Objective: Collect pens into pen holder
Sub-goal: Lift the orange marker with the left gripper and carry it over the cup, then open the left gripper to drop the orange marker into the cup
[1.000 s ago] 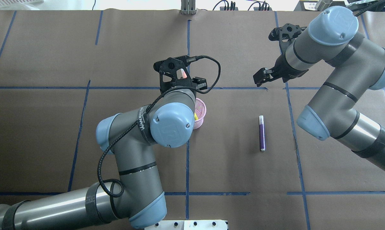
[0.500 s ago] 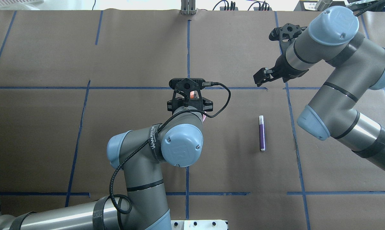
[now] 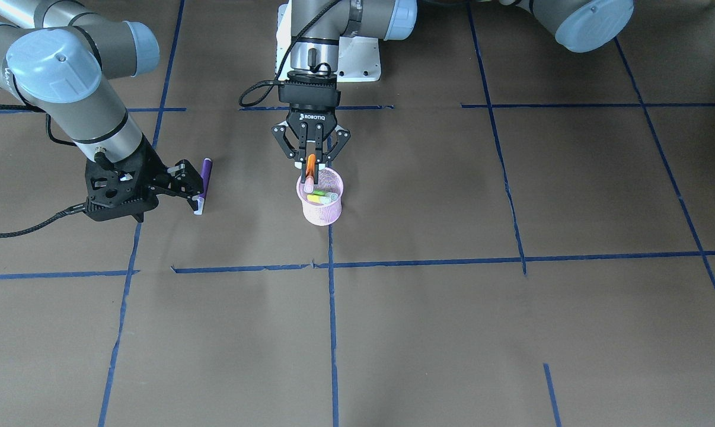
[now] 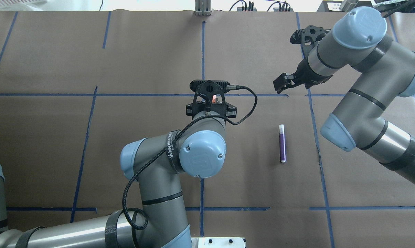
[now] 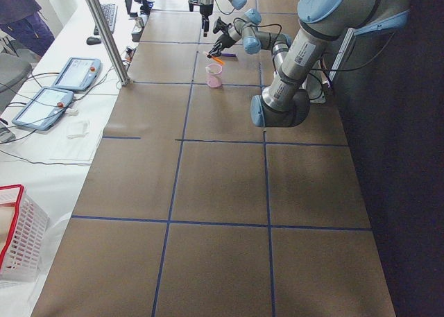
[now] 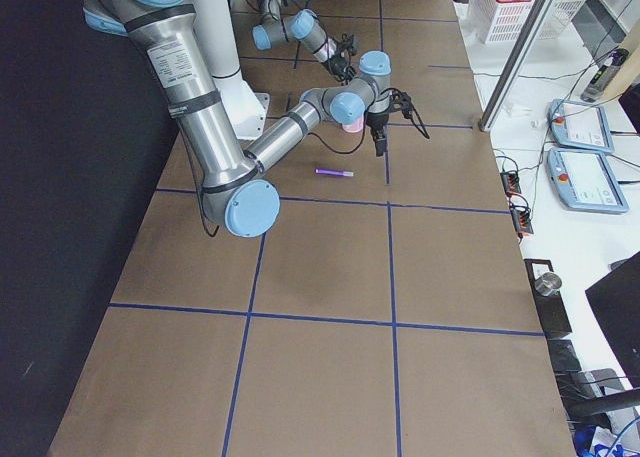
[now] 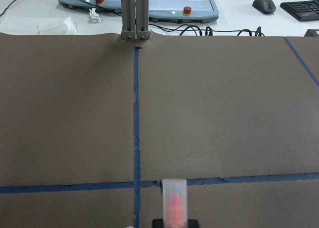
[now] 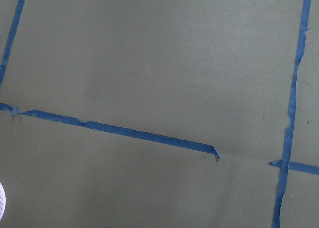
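Exterior front-facing view showed the left gripper (image 3: pixel 310 160) pointing down at a slant over the holder (image 3: pixel 322 214), its fingers clamped on the orange pen (image 3: pixel 310 168). The pen hung at a slant, pale cap end down, at the part of the holder's rim nearest the robot. Whether the cap had passed below the rim could not be told. The holder stood upright on the table (image 4: pixel 56 137) near the middle tape cross, and a yellow pen (image 3: pixel 316 199) and a green pen (image 3: pixel 329 194) lay inside it, leaning across its mouth.

From the left wrist camera, the orange pen's translucent cap (image 7: pixel 174 203) rose from the bottom edge, held between the dark fingers (image 7: pixel 158 222), with brown table and blue tape lines beyond.

In the overhead view the left arm's wrist covered the holder, and only a spot of orange showed through the gripper frame. The purple pen (image 4: pixel 282 143) lay flat on the table on the robot's right side, well apart from the holder, its white cap end pointing away from the robot. The right gripper (image 4: pixel 282 82) hung above the table farther out than that pen, touching nothing, its fingers apart and empty. The right wrist camera showed table, tape and, at its lower left, the edge of the holder.
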Robot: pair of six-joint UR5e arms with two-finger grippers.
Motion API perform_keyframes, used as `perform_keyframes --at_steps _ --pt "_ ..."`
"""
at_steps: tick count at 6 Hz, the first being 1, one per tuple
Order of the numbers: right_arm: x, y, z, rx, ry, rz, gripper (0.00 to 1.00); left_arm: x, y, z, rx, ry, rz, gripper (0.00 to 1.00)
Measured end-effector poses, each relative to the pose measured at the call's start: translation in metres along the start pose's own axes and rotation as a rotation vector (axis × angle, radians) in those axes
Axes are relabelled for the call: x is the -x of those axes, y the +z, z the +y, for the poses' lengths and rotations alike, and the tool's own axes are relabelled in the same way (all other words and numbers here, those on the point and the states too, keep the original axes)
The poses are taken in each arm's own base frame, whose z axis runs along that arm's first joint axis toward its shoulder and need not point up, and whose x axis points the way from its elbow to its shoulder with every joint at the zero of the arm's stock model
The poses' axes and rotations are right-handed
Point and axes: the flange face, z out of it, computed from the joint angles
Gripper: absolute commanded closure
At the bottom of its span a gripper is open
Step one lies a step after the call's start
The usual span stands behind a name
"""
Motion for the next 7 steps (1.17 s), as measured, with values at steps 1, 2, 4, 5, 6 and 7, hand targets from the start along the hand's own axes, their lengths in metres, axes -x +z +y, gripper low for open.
perform_keyframes --at_steps 1,2,4,5,6,7 --pt "0.000 0.000 0.000 0.000 0.000 0.000 0.00 0.002 0.001 -0.009 -0.010 0.009 -0.001 0.99" --pt "0.000 0.000 0.000 0.000 0.000 0.000 0.00 0.005 0.007 -0.015 -0.018 0.013 -0.012 0.99" --pt "0.000 0.000 0.000 0.000 0.000 0.000 0.00 0.005 0.023 -0.015 -0.017 0.023 -0.041 0.99" --pt "0.000 0.000 0.000 -0.001 0.000 0.001 0.00 0.002 0.030 -0.012 -0.013 0.028 -0.052 0.96" --pt "0.000 0.000 0.000 -0.001 0.000 0.001 0.00 0.000 0.037 -0.009 -0.009 0.035 -0.064 0.74" --pt "0.000 0.000 0.000 -0.001 0.000 0.001 0.00 0.000 0.043 -0.006 -0.005 0.041 -0.076 0.28"
